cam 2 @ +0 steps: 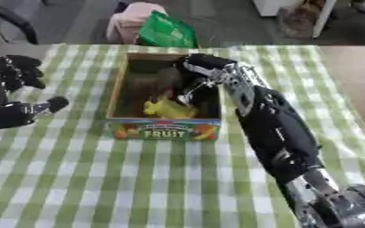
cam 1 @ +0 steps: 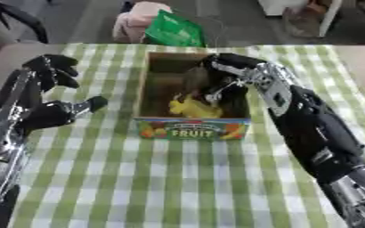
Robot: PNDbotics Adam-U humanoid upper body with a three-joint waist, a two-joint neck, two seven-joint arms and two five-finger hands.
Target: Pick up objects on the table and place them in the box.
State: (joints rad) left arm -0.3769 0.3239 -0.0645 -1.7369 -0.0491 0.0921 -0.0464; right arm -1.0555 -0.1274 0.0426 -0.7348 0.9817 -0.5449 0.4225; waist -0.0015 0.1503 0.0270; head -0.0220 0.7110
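Green-checked table [cam 1: 178,178], cardboard FRUIT box [cam 1: 192,128] at centre. My right hand [cam 1: 205,82] down inside box, placing step I reckon; fingers hidden, can't tell clenched or released. Yellow object [cam 1: 192,109] already lying in box, near front wall. Next: confirm release, lift clear. Left hand [cam 1: 49,71] idle, fingers relaxed, left of box; left eye shows it whole, right eye crops it.

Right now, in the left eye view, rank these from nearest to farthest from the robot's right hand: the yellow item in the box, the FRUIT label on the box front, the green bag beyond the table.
Measured from the right hand, inside the box:
1. Yellow item, just below it in the box.
2. FRUIT label, on the near front wall.
3. Green bag, beyond the table's far edge.
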